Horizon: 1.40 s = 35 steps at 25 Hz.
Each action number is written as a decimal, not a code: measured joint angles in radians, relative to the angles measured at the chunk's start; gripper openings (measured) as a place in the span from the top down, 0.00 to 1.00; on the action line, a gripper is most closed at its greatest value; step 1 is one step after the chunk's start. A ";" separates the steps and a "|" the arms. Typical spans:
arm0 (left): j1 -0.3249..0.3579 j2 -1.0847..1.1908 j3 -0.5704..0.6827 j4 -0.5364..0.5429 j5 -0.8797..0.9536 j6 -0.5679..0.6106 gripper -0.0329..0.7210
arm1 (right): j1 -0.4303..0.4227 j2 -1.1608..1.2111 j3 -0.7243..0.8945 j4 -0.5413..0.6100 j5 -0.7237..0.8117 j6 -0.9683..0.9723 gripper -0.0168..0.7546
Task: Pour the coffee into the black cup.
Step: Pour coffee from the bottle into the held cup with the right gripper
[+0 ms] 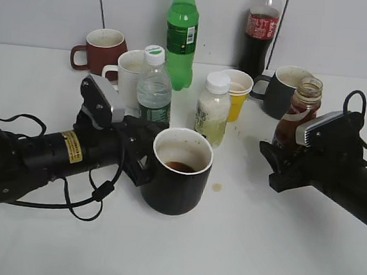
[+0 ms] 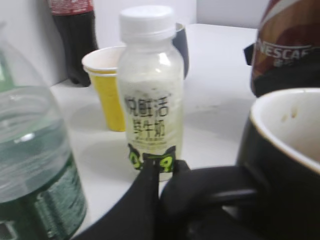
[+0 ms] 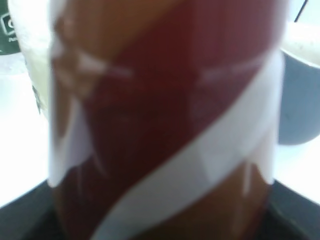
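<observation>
Exterior view: bench [image 1: 237, 258] crowded, both arms low on it. Left tool [image 1: 144, 160] is clamped on the black cup's handle, cup [image 1: 180, 172] sitting upright on the bench just ahead of that tool. Small dark pool at the cup's bottom, walls stained above it, so some coffee looks to be in already. Brown drip on the bench just right of the cup.

Right tool [image 1: 283, 160] is closed around the lower body of the coffee bottle [image 1: 298, 115]; bottle upright, uncapped, well right of the cup, not over it. Looks to be standing on the bench, but contact is hidden by the tool. Right wrist view only shows the bottle filling the frame between the jaws.

Judgement: either a pour is done and the bottle is back upright, or more is to come. Cup is nowhere near full. Bottle looks mostly full of brown, level hard to read.

Left: lift, carry over the rim, tilt.
</observation>
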 joint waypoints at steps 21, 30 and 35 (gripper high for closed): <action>-0.003 0.000 0.019 -0.039 0.000 0.000 0.89 | 0.000 -0.011 0.002 -0.040 0.001 -0.028 0.33; -0.002 0.000 0.044 -0.093 0.003 0.000 0.89 | 0.007 -0.011 -0.018 -0.078 0.001 -0.047 0.33; -0.002 0.000 0.045 -0.132 0.003 0.000 0.89 | 0.007 -0.012 -0.042 -0.086 0.002 -0.094 0.33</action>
